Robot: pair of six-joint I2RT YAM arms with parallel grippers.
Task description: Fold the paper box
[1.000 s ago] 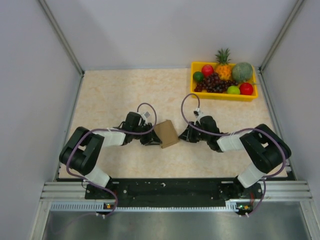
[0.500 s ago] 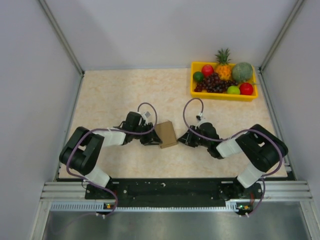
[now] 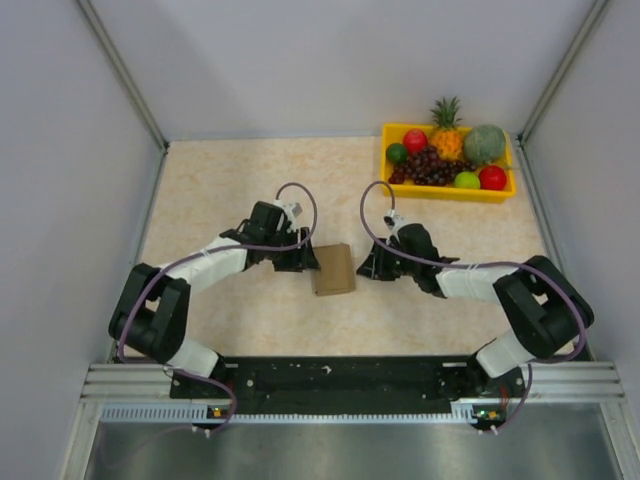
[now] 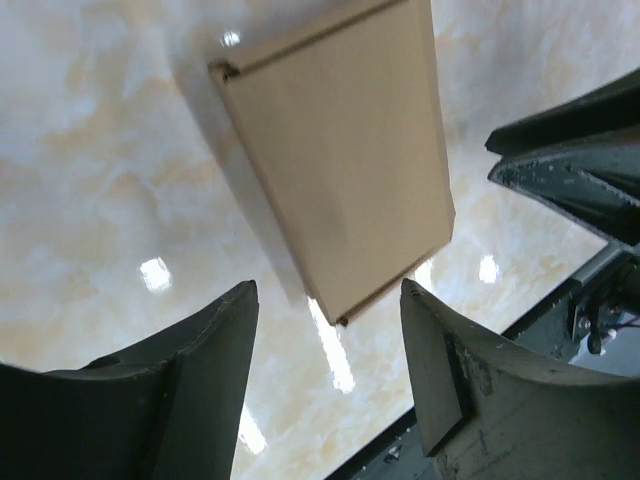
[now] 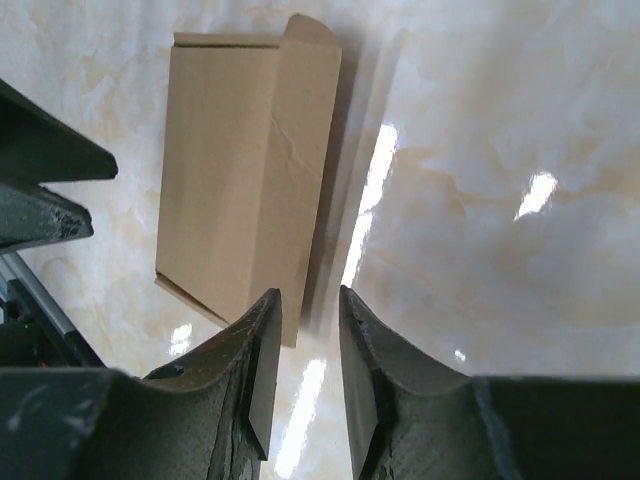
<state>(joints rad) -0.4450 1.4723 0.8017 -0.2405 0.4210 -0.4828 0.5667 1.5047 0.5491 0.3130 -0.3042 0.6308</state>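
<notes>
The paper box (image 3: pixel 333 269) is a small closed brown cardboard box lying on the table between my two grippers. In the left wrist view the box (image 4: pixel 340 160) lies just ahead of my left gripper (image 4: pixel 329 290). Its jaws are wide open and hold nothing. In the top view the left gripper (image 3: pixel 303 262) is at the box's left side. My right gripper (image 3: pixel 366 267) is just right of the box. In the right wrist view the right gripper (image 5: pixel 308 292) has a narrow gap with nothing in it. The box (image 5: pixel 245 170) lies ahead and to its left.
A yellow tray (image 3: pixel 385 180) of fruit stands at the back right of the table. Grey walls enclose the table on three sides. The arm bases sit on the black rail (image 3: pixel 340 378) at the near edge.
The left gripper has opened wide and let go of the box. The right gripper has opened a little. The box, tilted before, now lies flat.
</notes>
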